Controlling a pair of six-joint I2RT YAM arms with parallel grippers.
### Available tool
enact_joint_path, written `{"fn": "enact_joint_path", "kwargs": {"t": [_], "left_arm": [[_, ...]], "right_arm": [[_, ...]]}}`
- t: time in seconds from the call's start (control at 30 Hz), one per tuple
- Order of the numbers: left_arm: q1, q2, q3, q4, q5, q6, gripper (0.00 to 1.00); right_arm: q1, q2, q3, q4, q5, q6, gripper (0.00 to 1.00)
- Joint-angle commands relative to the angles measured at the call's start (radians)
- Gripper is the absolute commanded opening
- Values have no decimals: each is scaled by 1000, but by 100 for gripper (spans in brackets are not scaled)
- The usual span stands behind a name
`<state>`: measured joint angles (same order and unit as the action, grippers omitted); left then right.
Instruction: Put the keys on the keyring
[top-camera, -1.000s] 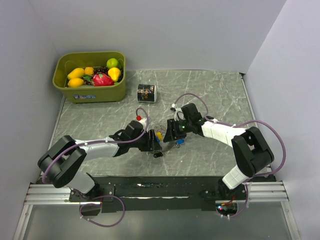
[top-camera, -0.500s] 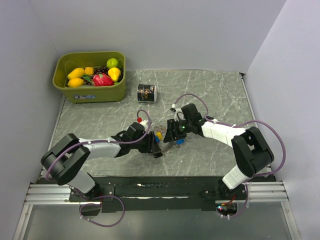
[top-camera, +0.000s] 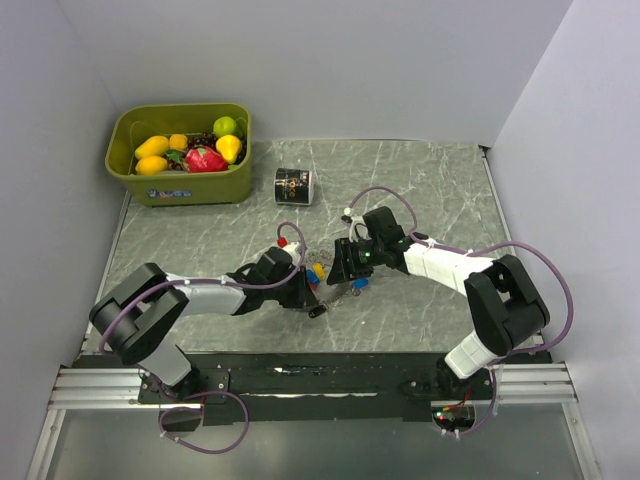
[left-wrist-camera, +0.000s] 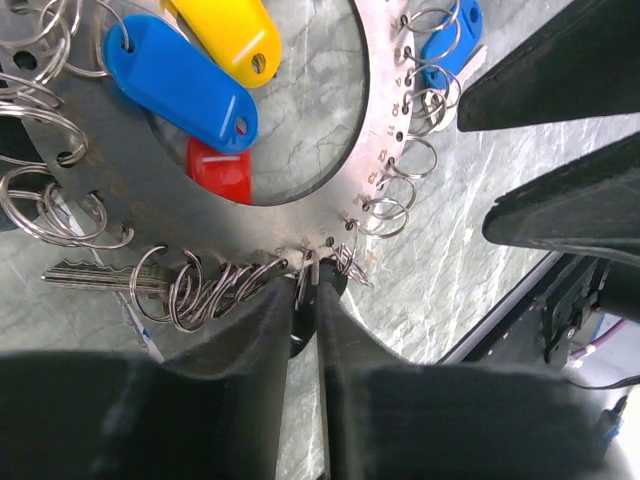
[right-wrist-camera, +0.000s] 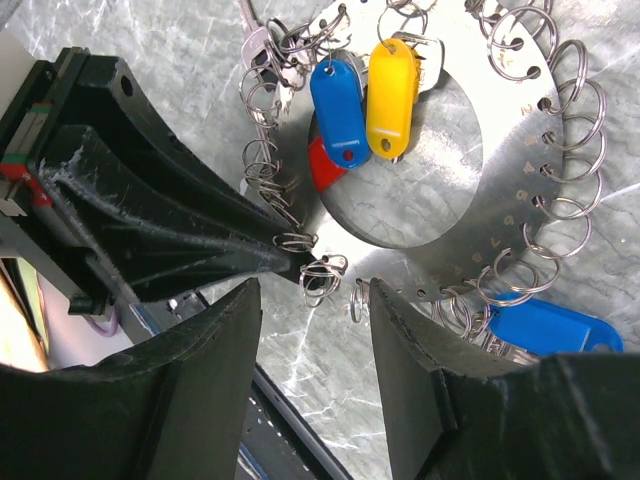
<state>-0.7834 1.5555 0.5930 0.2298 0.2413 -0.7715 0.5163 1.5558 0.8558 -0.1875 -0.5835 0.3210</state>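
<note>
The keyring (left-wrist-camera: 378, 110) is a flat metal ring plate with numbered holes, fringed with small split rings. It lies on the table between my grippers (top-camera: 330, 270). Blue (left-wrist-camera: 180, 80), yellow (left-wrist-camera: 230, 35) and red tags lie in its middle. A silver key (left-wrist-camera: 90, 278) hangs at its edge. My left gripper (left-wrist-camera: 305, 290) is shut on the plate's rim, among the split rings. My right gripper (right-wrist-camera: 315, 290) is open at the plate's rim (right-wrist-camera: 505, 200), a loose-hanging split ring (right-wrist-camera: 322, 280) between its fingers. A blue-headed key (right-wrist-camera: 545, 325) lies beside it.
A small black labelled can (top-camera: 293, 186) lies on its side behind the grippers. A green bin (top-camera: 180, 190) of toy fruit sits at the back left. The two grippers nearly meet tip to tip over the plate. The table's front edge and rail are just below them.
My left arm has come down a little, toward the keyring. The right arm and the keyring have hardly moved.
</note>
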Motion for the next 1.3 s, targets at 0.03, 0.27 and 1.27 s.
{"fn": "enact_joint_path", "kwargs": {"t": [0.03,0.27,1.27], "left_arm": [[-8,12,13,48,-20,15,8],[-19,-20,27,13,-30,46,1],[-19,-460,508,-692,87,581,1]], "right_arm": [[-7,-36,-12,17,4,0,55],[-6,-57,-20,11,7,-5,55],[-9,-661,-34,34,-150,-74,99]]}}
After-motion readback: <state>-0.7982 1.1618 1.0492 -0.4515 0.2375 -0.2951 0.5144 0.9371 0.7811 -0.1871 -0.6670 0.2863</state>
